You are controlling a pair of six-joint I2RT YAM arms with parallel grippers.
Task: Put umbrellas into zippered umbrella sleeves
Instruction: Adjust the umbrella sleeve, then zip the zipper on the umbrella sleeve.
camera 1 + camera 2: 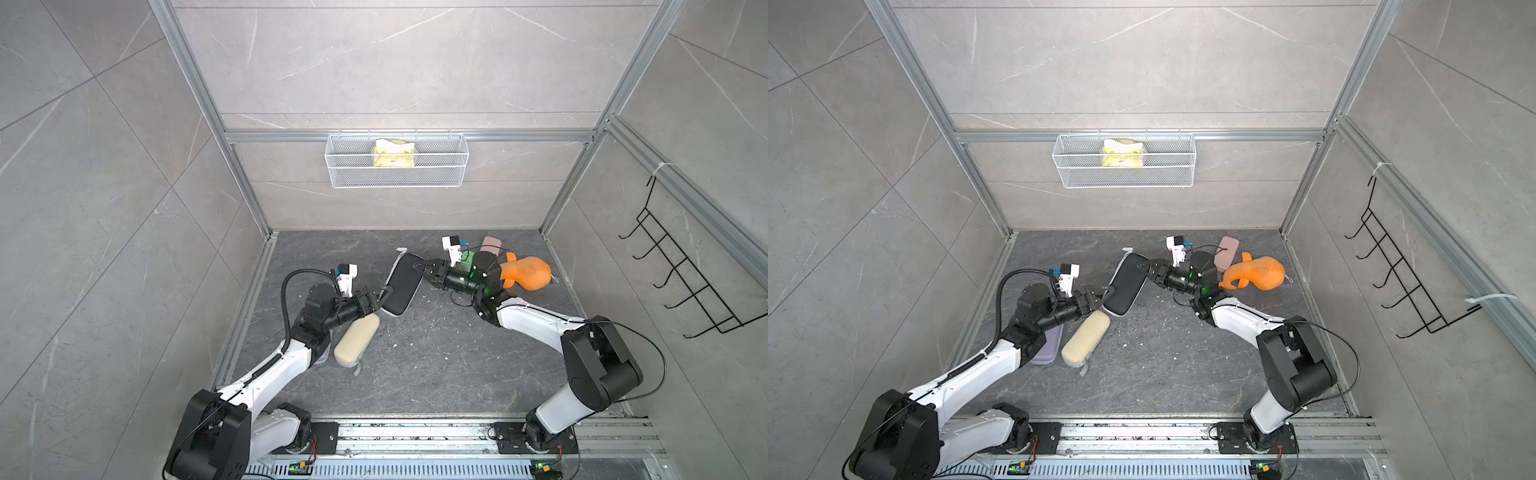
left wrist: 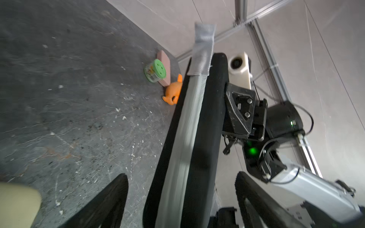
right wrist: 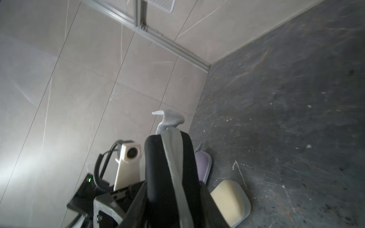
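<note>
A black zippered umbrella sleeve [image 1: 401, 286] [image 1: 1124, 286] is held on its edge in the air, its grey zipper band [image 2: 183, 138] facing up and a grey strap [image 1: 401, 249] at its far end. My right gripper [image 1: 419, 268] [image 3: 172, 189] is shut on the sleeve's far right edge. My left gripper [image 1: 380, 297] [image 2: 181, 174] is open around the near end, with a gap on each side. A cream sleeve [image 1: 357, 338] [image 3: 230, 201] lies closed by the left arm. A lilac sleeve [image 1: 1047, 347] [image 3: 203, 165] lies partly under that arm. No umbrellas are in view.
An orange plush toy [image 1: 528, 273], a flat pink case [image 1: 491, 243] and a green-lidded jar [image 2: 156, 70] sit at the back right behind my right wrist. A wire basket [image 1: 397, 160] hangs on the back wall. A black hook rack [image 1: 681, 270] is on the right wall.
</note>
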